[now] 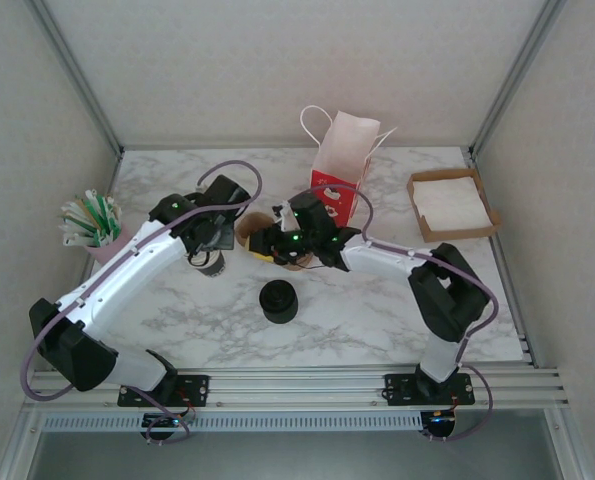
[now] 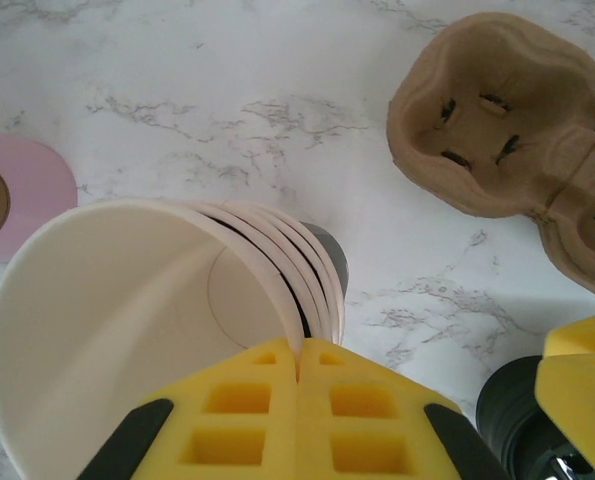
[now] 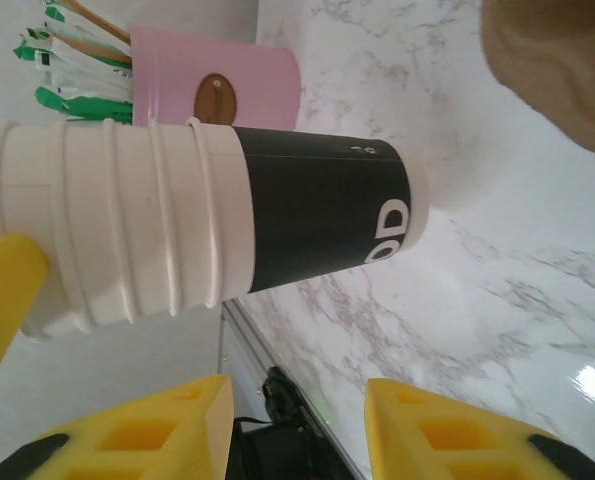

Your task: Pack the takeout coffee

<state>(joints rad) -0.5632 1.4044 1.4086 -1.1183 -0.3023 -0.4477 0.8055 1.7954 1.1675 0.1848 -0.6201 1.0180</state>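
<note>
A stack of lidless white cups [image 1: 213, 264] stands left of centre, its bottom cup wearing a dark band [image 3: 317, 215]. My left gripper [image 2: 299, 362] is shut on the rim of the top cup [image 2: 107, 330], pinching the paper wall between its yellow pads. My right gripper [image 3: 297, 425] is partly open just right of the stack [image 3: 137, 235], level with its side, with nothing between its fingers. From above, the two grippers [image 1: 209, 243] [image 1: 262, 248] face each other across the stack. The takeout coffee is out of view.
A brown pulp cup carrier [image 2: 507, 110] lies just right of the stack. A short stack of black lids [image 1: 278, 300] sits nearer me. A pink paper bag [image 1: 339, 165] stands at the back, a napkin tray [image 1: 452, 205] at right, and a pink pot of straws [image 3: 217, 90] at left.
</note>
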